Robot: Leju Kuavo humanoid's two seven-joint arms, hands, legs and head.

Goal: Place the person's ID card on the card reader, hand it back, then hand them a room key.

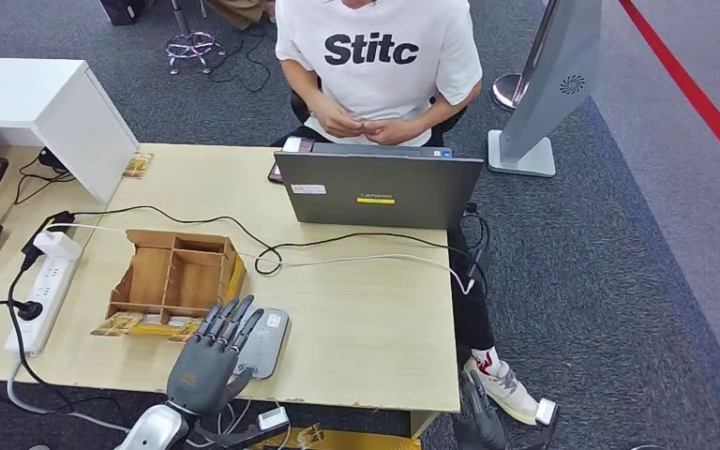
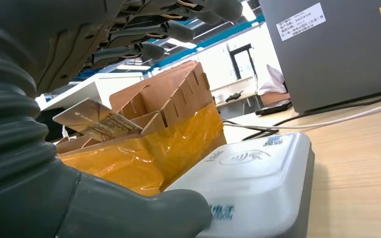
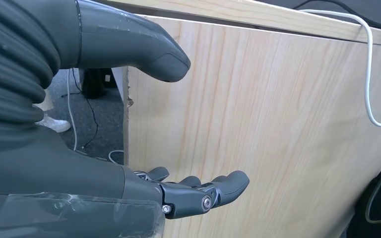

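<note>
The grey card reader (image 1: 264,342) lies near the table's front edge, and its top (image 2: 258,171) has no card on it. My left hand (image 1: 211,359) hovers over the reader's left part with fingers (image 2: 168,32) spread and thumb (image 2: 144,208) low beside it, holding nothing. Patterned key cards (image 1: 118,324) lie in front of the wooden divider box (image 1: 176,274); one card (image 2: 96,121) leans at the box. My right hand (image 1: 484,417) hangs below the table's right corner, its fingers (image 3: 203,191) apart beside the desk's side panel. The person (image 1: 375,56) sits behind the laptop with hands together (image 1: 361,127); what they hold is too small to tell.
A grey laptop (image 1: 375,190) stands open at the table's far edge, with black and white cables (image 1: 337,251) across the middle. A power strip (image 1: 42,291) lies at the left. Another card (image 1: 137,166) lies at the back left. A monitor stand (image 1: 544,94) is on the floor at the right.
</note>
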